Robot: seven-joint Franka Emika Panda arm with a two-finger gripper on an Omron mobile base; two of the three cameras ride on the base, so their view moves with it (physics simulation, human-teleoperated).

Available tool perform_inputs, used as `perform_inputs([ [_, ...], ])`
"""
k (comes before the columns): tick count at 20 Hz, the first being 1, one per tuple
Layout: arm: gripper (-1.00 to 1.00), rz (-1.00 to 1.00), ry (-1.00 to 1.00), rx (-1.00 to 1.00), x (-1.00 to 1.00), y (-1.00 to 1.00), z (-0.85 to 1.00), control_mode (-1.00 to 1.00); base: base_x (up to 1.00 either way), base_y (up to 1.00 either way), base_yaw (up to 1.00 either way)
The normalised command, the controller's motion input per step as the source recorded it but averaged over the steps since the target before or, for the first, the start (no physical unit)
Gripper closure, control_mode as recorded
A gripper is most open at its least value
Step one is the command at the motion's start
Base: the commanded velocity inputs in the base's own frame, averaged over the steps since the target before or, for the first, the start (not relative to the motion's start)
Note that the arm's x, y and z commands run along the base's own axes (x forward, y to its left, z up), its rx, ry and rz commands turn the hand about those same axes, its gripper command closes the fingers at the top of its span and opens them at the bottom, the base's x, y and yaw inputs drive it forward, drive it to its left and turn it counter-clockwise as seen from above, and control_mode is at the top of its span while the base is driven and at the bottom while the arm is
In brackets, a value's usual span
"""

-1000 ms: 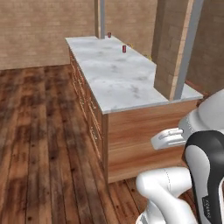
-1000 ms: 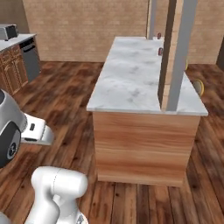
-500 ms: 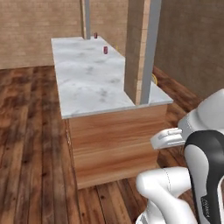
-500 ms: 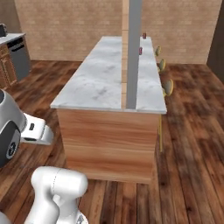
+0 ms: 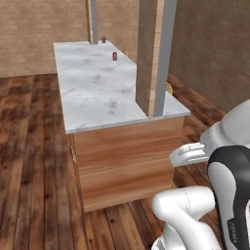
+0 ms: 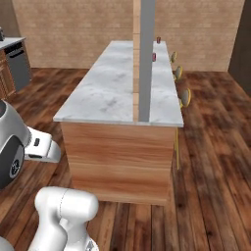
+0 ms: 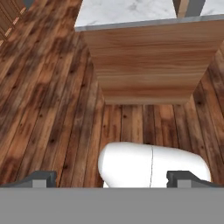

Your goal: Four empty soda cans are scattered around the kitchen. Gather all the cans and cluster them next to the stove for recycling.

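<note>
Driving has swung both base views round to the island's near end. Its marble tabletop (image 5: 97, 88) carries a brick pillar (image 5: 148, 53) with a grey post (image 6: 146, 59); yellow stools (image 6: 184, 96) line its right. Two small red soda cans (image 5: 114, 56) (image 5: 103, 39) stand far back. Tool (image 7: 113, 177) wide open, empty, over the wooden floor (image 7: 48, 109).

A long marble tabletop (image 5: 97, 93) on a wooden island body stands on a plank floor (image 5: 29, 171). Two red soda cans (image 5: 114, 56) sit upright at its far end — well apart, not touching — one farther back (image 5: 103, 39).
</note>
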Motion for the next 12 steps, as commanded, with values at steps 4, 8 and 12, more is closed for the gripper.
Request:
perform_inputs([
  [4,-1.00,0.00,0.00,0.00,0.00,0.00,0.00,1.00,-0.08,-1.00,0.04],
  [8,-1.00,0.00,0.00,0.00,0.00,0.00,0.00,1.00,-0.12,-1.00,0.05],
  [12,-1.00,0.00,0.00,0.00,0.00,0.00,0.00,1.00,-0.17,-1.00,0.04],
])
